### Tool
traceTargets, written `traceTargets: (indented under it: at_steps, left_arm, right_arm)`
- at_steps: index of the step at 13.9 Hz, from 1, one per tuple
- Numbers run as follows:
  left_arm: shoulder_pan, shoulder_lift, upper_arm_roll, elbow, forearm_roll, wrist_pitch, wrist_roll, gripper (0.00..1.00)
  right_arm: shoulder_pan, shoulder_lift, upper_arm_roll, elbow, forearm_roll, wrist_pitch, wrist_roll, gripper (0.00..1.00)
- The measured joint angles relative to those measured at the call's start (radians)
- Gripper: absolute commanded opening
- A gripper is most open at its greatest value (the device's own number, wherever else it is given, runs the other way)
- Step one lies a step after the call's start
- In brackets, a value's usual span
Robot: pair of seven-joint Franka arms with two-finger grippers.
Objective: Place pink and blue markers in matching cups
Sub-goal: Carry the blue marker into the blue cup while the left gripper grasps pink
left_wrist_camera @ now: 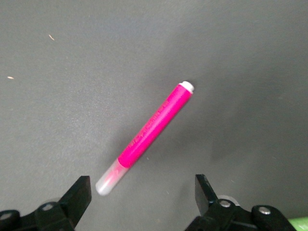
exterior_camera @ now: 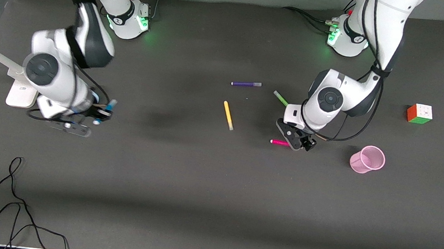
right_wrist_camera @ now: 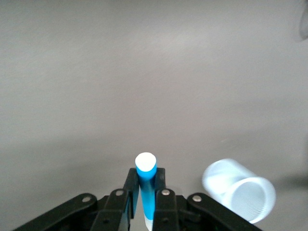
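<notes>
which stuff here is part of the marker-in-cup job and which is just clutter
Job: pink marker on table under open left pincer; blue marker in right pincer; pink cup; blue cup.
Lying about: purple pen, yellow pen, green pen, puzzle cube.

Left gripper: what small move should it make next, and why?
Probably lower straight down and close. The left gripper is open above the pink marker, which lies flat on the table. The right gripper holds the blue marker.

Dark grey cloth-covered table (exterior_camera: 205, 205), carrying magenta-pink marker (exterior_camera: 279, 142), yellow pen (exterior_camera: 228, 115), purple pen (exterior_camera: 246, 84), green pen (exterior_camera: 280, 98), pink mesh cup (exterior_camera: 367, 159), colourful puzzle cube (exterior_camera: 419, 113), loose black cable (exterior_camera: 11, 209).
</notes>
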Motion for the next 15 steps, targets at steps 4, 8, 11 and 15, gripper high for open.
traceTargets:
  at_steps: [4,8,11,15]
  left_arm:
    - [0.009,0.047,0.001,0.005,0.0,0.07,0.014,0.95]
    - [0.018,0.07,0.002,0.029,0.0,0.074,0.015,0.75]
    - [0.019,0.074,0.002,0.03,0.0,0.074,0.015,0.64]
    - [0.022,0.073,0.002,0.036,0.0,0.071,-0.004,0.24]
  right_arm:
    - [-0.002,-0.137,-0.124,-0.18,-0.052,0.197,-0.171,0.0]
    - [-0.004,-0.217,-0.21,-0.418,-0.074,0.435,-0.228,0.0]
    - [-0.003,-0.253,-0.23,-0.499,-0.117,0.463,-0.228,0.0]
    - [-0.002,-0.309,-0.316,-0.537,-0.221,0.468,-0.228,0.0]
